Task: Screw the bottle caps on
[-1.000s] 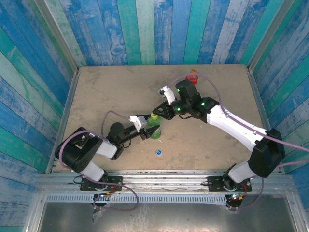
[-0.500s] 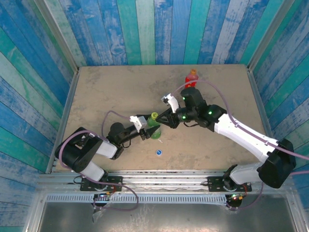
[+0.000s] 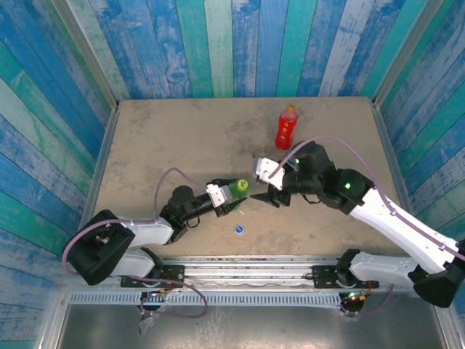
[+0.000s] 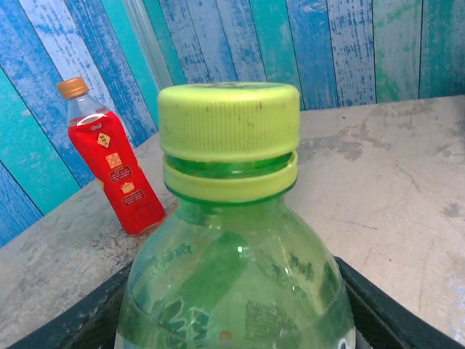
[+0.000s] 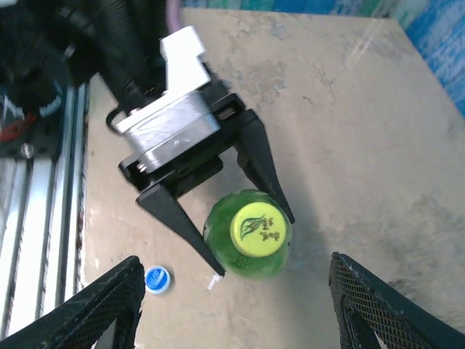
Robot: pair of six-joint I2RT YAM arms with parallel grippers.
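Note:
My left gripper is shut on the green bottle, its black fingers on either side of the body. The yellow-green cap sits on the bottle's neck. In the left wrist view the bottle body stands between my left fingers. My right gripper hovers just right of the bottle, open and holding nothing; its mesh pads stand wide apart. A blue cap lies loose on the table. The red bottle stands upright at the back with its orange cap on.
The sandy tabletop is walled by blue and teal planks on three sides. A metal rail runs along the near edge by the arm bases.
My right gripper has opened, let go of the yellow-green cap and drawn back to the right and nearer. The left arm has shifted slightly with the green bottle.

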